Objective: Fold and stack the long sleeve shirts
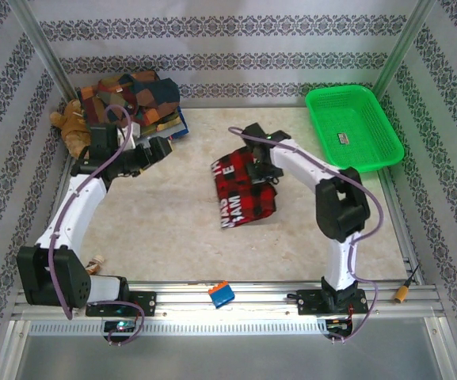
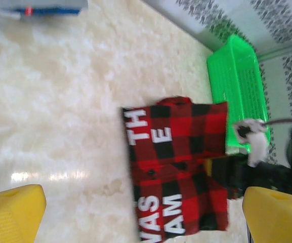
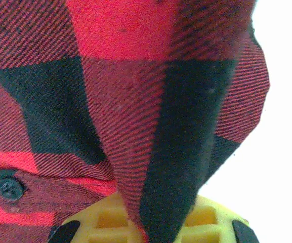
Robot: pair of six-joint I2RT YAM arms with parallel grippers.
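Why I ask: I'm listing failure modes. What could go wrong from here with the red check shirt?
1. The right jaws pinch just a narrow fold of the red-and-black shirt, so the cloth may slip out on a pull.
2. The left jaws stand open, off the shirt, so nothing pins it. The whole shirt might slide across the smooth table instead of folding.
3. Its edges lie uneven, so the fold may come out skewed.
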